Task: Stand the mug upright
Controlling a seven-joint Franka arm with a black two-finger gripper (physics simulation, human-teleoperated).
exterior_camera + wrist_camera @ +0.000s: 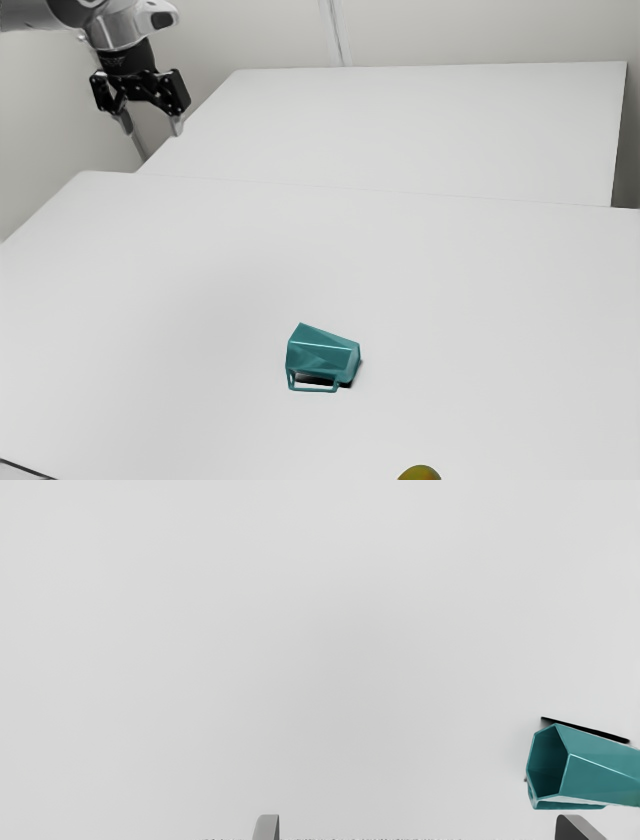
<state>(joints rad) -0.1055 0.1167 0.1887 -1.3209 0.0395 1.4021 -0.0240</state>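
Note:
My gripper (151,128) hangs at the upper left of the exterior view, high and well away from the mug, its two fingers apart. A teal faceted mug (322,354) lies on its side on the white table, its handle toward the exterior view's bottom edge. In the wrist view the gripper (417,827) is open with nothing between its fingertips. The mug (595,770) shows there beyond one fingertip, its dark hollow mouth visible and its far end cut off by the picture's edge.
A rounded yellow-green object (419,473) is partly visible at the exterior view's bottom edge. The white table (200,260) spreads around the mug, with another white surface (420,130) behind it. A thin dark line (25,469) crosses the lower left corner.

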